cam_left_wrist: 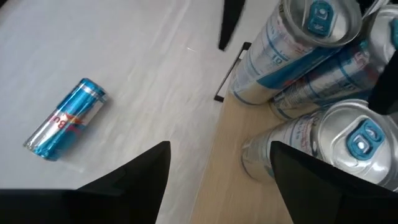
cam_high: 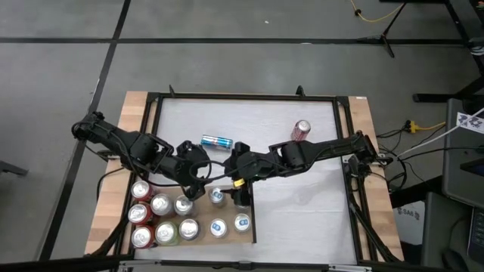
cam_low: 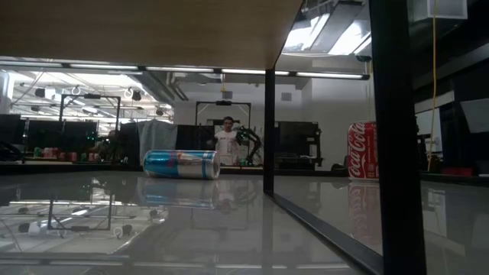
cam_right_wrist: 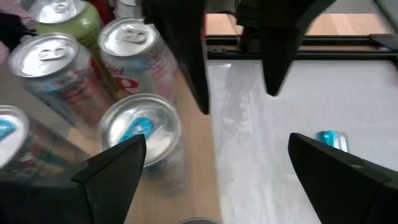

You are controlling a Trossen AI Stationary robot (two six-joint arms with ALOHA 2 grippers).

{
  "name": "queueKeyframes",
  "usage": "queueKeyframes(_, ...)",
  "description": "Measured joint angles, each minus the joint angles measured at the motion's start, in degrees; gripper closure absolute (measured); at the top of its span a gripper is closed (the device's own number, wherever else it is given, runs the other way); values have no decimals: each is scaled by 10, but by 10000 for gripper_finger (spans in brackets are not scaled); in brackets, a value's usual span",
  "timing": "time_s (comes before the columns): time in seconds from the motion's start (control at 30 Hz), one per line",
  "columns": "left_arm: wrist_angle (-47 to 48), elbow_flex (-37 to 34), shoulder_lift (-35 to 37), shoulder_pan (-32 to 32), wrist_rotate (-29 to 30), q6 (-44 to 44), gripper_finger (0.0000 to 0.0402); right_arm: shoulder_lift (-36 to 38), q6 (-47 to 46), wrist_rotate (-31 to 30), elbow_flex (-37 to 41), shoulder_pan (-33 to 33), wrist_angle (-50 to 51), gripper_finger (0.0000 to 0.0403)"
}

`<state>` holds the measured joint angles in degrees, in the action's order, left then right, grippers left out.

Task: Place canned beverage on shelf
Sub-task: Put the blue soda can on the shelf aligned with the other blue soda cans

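Treat the blue can as rigid, smooth and prone to rolling; it lies on its side on the white table, well apart from the shelf, near the shelf's far edge. Judge it light; take it across the middle of its cylindrical body. A red can stands farther off. The left gripper hovers over the shelf's far edge, fingers parted, grasping nothing. The right gripper hangs over the shelf's corner beside the stored cans, jaws spread wide, empty.

High view looks straight down; low view level across; 2 wrist views close, sharing shelf cans.
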<state>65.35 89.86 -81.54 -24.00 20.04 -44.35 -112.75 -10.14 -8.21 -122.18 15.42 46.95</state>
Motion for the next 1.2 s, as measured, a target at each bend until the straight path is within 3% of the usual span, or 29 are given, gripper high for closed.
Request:
queueKeyframes(0.37, -5, 0, 0, -1, -2, 15, 134, 0, 3, 17, -1, 0, 12, 18)
queueKeyframes(1.2, -37, 0, 0, -29, -63, 10, 134, 1, 16, -18, -1, -1, 25, 18)
